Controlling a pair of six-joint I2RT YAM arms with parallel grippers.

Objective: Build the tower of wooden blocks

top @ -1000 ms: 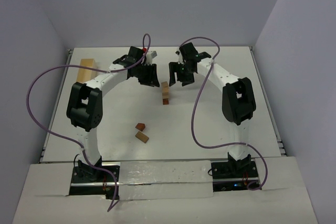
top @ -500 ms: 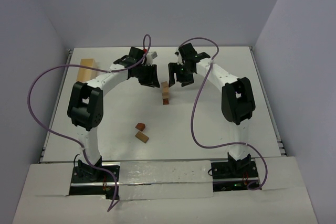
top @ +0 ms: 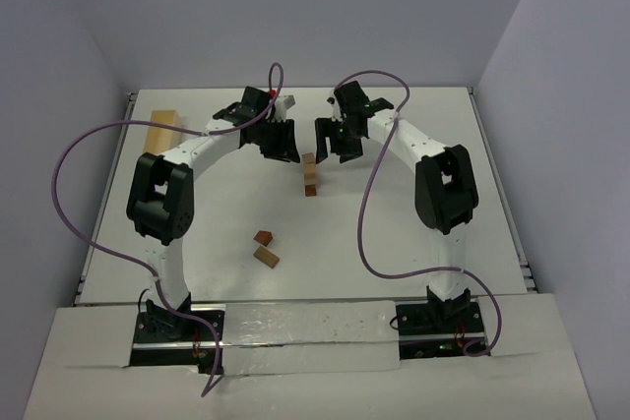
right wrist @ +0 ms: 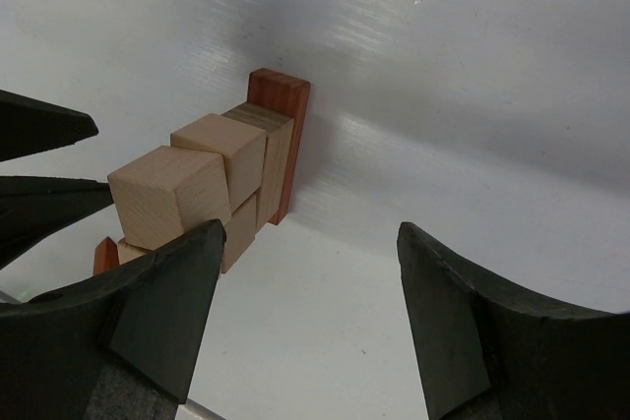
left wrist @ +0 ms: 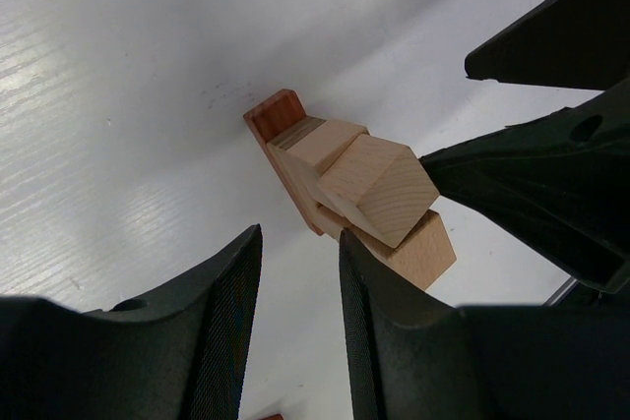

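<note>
The tower stands mid-table between both grippers, a reddish-brown block at its base and tan wood blocks above. My left gripper hangs just left of it, open and empty. In the left wrist view the tower rises beyond the right fingertip, outside the gripper. My right gripper hovers just right of the tower, open wide with nothing in it. In the right wrist view the tower sits past the left finger of the gripper. Two loose blocks lie nearer the bases, one reddish, one tan.
A pale wooden box lies at the far left of the table. Purple cables loop off both arms. Grey walls close in the table at the back and on both sides.
</note>
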